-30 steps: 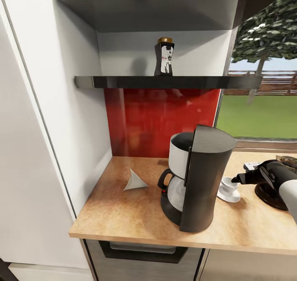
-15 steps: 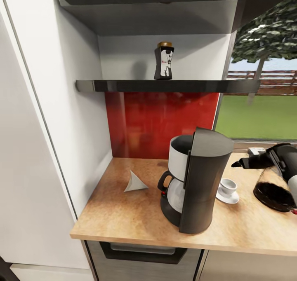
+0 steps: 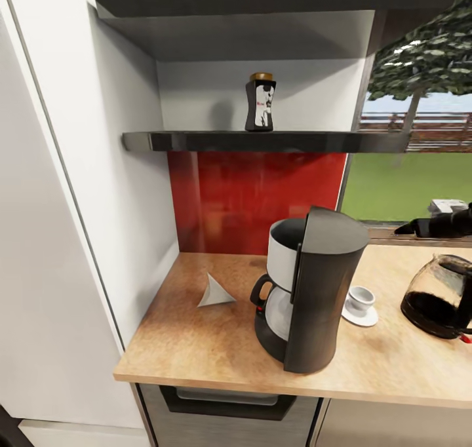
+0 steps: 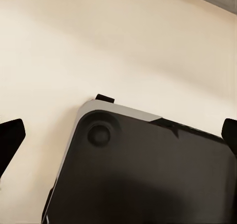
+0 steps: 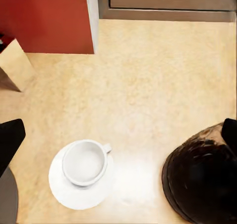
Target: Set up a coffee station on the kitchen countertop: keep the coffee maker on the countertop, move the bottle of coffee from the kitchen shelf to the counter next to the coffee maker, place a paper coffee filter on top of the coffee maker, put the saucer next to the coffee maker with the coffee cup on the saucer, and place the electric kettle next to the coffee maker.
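Observation:
The coffee bottle [image 3: 260,103], dark with a gold cap, stands on the black shelf [image 3: 196,141]. Below it the dark coffee maker [image 3: 318,290] stands on the wooden countertop [image 3: 196,349]. A white paper filter [image 3: 214,291] lies on the counter to its left. To its right the white cup [image 3: 361,297] [image 5: 85,162] rests on the saucer [image 3: 362,317] [image 5: 74,197]. The glass kettle [image 3: 438,296] [image 5: 202,182] with dark liquid stands further right. My right gripper [image 3: 410,228] [image 5: 118,135] hovers open above the kettle and cup. My left gripper [image 4: 118,135] is open over part of the robot's own body.
A red backsplash [image 3: 255,198] and a white tall cabinet [image 3: 59,204] close in the counter's back and left. A window [image 3: 419,158] lies at the right. A drawer handle [image 3: 229,404] sits under the counter edge.
My right gripper has risen and drawn back to the right, away from the cup and off the kettle, which now stands alone on the counter. The head view has shifted slightly.

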{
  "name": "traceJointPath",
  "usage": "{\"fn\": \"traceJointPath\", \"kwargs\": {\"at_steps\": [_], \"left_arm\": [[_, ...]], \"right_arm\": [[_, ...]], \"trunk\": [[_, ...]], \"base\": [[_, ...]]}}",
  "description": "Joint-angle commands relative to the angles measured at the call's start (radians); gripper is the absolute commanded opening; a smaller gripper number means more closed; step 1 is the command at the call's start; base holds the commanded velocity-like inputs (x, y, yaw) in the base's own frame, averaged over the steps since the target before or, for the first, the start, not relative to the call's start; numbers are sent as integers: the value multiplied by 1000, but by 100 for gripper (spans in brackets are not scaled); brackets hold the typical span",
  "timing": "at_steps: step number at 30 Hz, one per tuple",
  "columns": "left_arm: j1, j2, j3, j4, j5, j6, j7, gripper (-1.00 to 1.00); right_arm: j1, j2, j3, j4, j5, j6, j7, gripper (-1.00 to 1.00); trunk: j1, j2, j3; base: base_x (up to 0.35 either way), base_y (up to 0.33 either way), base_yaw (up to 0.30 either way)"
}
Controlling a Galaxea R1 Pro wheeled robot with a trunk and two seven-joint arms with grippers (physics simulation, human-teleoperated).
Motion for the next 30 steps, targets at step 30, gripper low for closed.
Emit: {"fn": "traceJointPath", "kwargs": {"at_steps": [30], "left_arm": [[-1, -3, -5, 21, -1, -59, 12, 100]], "right_arm": [[-2, -418, -52, 214, 109, -264, -297, 100]], "trunk": [[-34, 62, 27]], "base": [[-157, 0, 0]]}}
